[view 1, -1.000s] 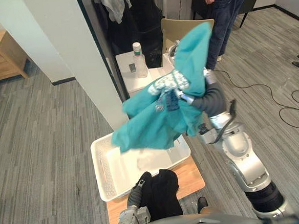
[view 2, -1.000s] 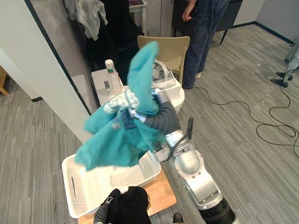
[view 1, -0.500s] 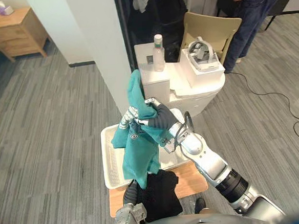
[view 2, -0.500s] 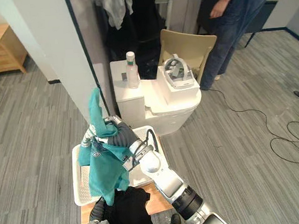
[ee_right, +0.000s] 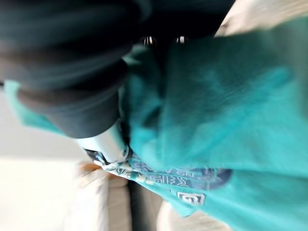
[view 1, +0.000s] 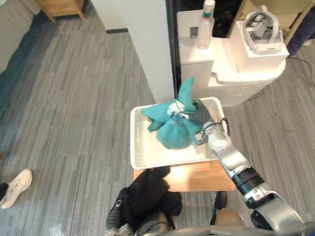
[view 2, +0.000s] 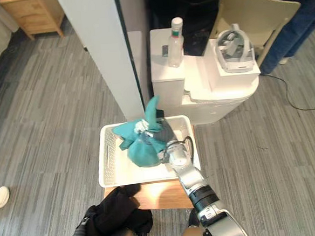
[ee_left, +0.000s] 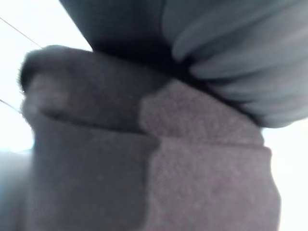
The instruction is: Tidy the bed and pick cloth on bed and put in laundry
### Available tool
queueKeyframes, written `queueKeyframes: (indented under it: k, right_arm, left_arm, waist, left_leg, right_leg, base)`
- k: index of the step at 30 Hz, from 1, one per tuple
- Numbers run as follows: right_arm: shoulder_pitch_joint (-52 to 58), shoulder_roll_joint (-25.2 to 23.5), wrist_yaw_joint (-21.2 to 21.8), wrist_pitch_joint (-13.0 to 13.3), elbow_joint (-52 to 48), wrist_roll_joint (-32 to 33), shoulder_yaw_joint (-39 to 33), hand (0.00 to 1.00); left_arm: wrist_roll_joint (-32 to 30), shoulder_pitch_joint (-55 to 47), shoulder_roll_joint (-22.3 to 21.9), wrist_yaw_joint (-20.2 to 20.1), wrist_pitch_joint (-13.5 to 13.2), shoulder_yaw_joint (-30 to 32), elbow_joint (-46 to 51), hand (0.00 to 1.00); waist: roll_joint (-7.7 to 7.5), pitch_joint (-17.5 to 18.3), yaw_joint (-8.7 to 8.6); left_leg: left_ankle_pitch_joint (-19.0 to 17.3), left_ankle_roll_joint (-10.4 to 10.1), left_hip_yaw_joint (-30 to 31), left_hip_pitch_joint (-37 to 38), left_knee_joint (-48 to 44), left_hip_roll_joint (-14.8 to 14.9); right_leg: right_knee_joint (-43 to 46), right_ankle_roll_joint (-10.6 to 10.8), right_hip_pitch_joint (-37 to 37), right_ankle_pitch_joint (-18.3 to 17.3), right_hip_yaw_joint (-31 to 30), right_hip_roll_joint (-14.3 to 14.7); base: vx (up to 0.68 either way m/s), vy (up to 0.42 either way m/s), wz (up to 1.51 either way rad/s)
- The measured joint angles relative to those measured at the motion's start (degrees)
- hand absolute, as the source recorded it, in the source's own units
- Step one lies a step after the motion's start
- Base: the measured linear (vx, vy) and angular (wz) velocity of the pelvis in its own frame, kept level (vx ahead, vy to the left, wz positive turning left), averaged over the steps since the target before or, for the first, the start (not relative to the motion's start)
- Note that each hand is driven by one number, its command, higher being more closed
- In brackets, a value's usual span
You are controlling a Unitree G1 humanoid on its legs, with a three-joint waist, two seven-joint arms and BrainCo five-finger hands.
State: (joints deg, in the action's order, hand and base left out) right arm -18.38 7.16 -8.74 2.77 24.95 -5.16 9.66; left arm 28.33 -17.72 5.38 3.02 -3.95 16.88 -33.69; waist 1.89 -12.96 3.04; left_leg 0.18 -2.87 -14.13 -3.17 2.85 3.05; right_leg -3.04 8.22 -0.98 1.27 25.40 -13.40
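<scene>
A teal cloth (view 1: 172,130) lies bunched in the white laundry basket (view 1: 141,151), with one corner standing up above the far rim. My right hand (view 1: 201,124) is down inside the basket against the cloth's right side, and the cloth wraps over it (ee_right: 216,110). The basket stands on a small wooden table (view 1: 197,177). A black cloth (view 1: 149,194) hangs below the table's near edge, with my left hand (view 1: 119,207) curled shut in it. Dark fabric (ee_left: 144,168) sits right against my left wrist.
A white cabinet (view 1: 235,64) behind the basket carries a bottle (view 1: 203,17) and a headset (view 1: 259,24). A white pillar (view 1: 146,38) rises at the basket's far left. A person's shoe (view 1: 13,187) rests on the grey floor at the left.
My right arm has brought the teal cloth down from high in the air into the basket. The camera has tipped downward, so the whole scene has shifted.
</scene>
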Motion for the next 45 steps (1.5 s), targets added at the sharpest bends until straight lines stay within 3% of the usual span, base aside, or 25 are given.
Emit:
queueKeyframes:
  k: [4, 6, 11, 14, 19, 22, 26, 36, 40, 43, 45]
  right_arm:
    - [6.8, 2.1, -0.9, 0.0, 1.6, 1.7, -6.0, 0.00]
    - [10.1, 2.3, -1.6, 0.0, 4.6, 1.8, -8.0, 0.00]
    - [14.1, 1.6, -2.1, -0.1, 8.5, 2.8, -9.1, 0.00]
    - [15.8, 0.5, -2.1, -0.1, 9.7, 2.8, -9.2, 0.00]
    - [18.5, -2.0, -1.9, 0.4, 11.6, 2.8, -9.2, 0.00]
    - [20.2, -2.4, -1.5, 0.8, 13.4, 2.7, -9.2, 0.00]
    - [23.2, -2.4, -1.0, 1.3, 14.4, 1.5, -9.2, 0.00]
    - [28.3, -2.4, -0.4, 1.5, 14.2, -0.1, -7.1, 0.00]
    - [28.2, -1.7, -0.1, 2.0, 10.4, 0.7, -4.3, 0.00]
    - [27.0, -1.8, 0.3, 3.1, 6.8, 2.1, -1.5, 0.00]
    - [26.1, -1.9, 0.6, 3.6, 5.1, 3.1, 0.9, 0.00]
  left_arm:
    - [6.1, 1.7, 3.3, 2.7, -1.7, 8.6, 9.6, 1.00]
    - [9.4, 3.7, 5.7, 5.6, -4.6, 13.1, 16.1, 1.00]
    - [11.6, 11.3, 9.2, 11.5, -10.2, 16.5, 24.6, 1.00]
    - [11.2, 15.0, 10.1, 13.8, -10.9, 16.2, 28.8, 1.00]
    - [3.1, 17.8, 10.1, 17.2, -12.5, 10.8, 38.0, 1.00]
    - [-5.1, 20.6, 10.2, 17.7, -12.7, 7.4, 39.9, 1.00]
    - [-12.3, 24.7, 12.1, 19.9, -12.9, 5.1, 40.0, 1.00]
    - [-14.5, 31.3, 12.1, 21.1, -13.1, -7.2, 42.8, 1.00]
    - [-14.4, 35.0, 10.6, 19.8, -14.1, -16.0, 44.2, 1.00]
    - [-13.1, 36.4, 7.9, 18.0, -14.2, -23.9, 44.2, 1.00]
    - [-11.6, 37.1, 4.8, 15.7, -14.1, -32.3, 44.1, 1.00]
  waist:
    - [0.11, -0.3, 0.80]
    - [0.08, -0.3, 1.06]
    - [-0.05, -0.2, 0.99]
    - [-0.31, -0.1, 0.69]
    - [-1.40, 0.8, -0.11]
    - [-1.68, 1.6, -0.62]
    - [-1.58, 2.2, -2.63]
    - [-0.53, 6.0, -6.72]
    - [0.20, 6.5, -7.51]
    - [0.50, 6.7, -9.09]
    - [0.46, 6.8, -9.29]
  left_leg:
    - [0.1, 0.1, 3.6, 0.1, 0.0, -0.9]
    - [0.1, 0.1, 4.8, 0.1, 0.0, -1.2]
    - [0.1, 0.1, 5.4, 0.8, -0.3, -1.3]
    - [0.1, 0.1, 5.0, 1.6, -0.3, -1.1]
    - [0.0, 0.0, 2.2, 3.4, -0.3, -0.6]
    - [-0.1, -0.2, 0.3, 4.6, -0.1, -0.2]
    - [-0.6, -0.9, -2.3, 6.3, 0.5, 0.3]
    - [-0.9, -1.3, -6.1, 7.8, 1.1, 1.7]
    - [-0.9, -1.3, -7.6, 8.1, 1.1, 1.8]
    - [-0.9, -1.3, -7.9, 8.1, 1.1, 1.8]
    - [-0.9, -1.3, -8.7, 8.1, 1.1, 1.9]
  right_leg:
    - [1.8, 0.7, -1.8, -2.1, 3.4, -1.0]
    - [2.1, 0.7, -2.2, -2.3, 4.2, -1.2]
    - [2.1, 0.7, -3.8, -2.3, 5.1, -1.3]
    - [2.1, 0.6, -4.4, -2.4, 4.6, -1.1]
    - [2.0, 0.3, -4.6, -2.6, 1.7, -0.8]
    - [2.0, 0.2, -4.5, -2.6, -0.3, -0.6]
    - [1.9, -0.1, -4.1, -2.8, -3.4, -0.1]
    - [1.8, -0.2, -2.9, -2.7, -7.4, 1.4]
    - [1.6, -0.6, -2.2, -2.1, -9.0, 1.5]
    - [1.0, -0.6, -2.2, -1.4, -9.4, 1.5]
    - [0.8, -0.7, -1.9, -1.0, -10.0, 1.5]
  base:
    - [0.05, -0.010, 0.52]
    - [0.07, 0.000, 0.28]
    - [0.05, -0.007, 0.13]
    - [0.03, -0.025, -0.10]
    - [0.00, -0.023, -0.26]
    - [-0.01, -0.021, -0.31]
    - [-0.04, -0.022, -0.36]
    - [-0.01, -0.029, -0.21]
    - [-0.02, -0.017, -0.19]
    - [-0.02, -0.016, -0.10]
    - [-0.03, -0.009, -0.13]
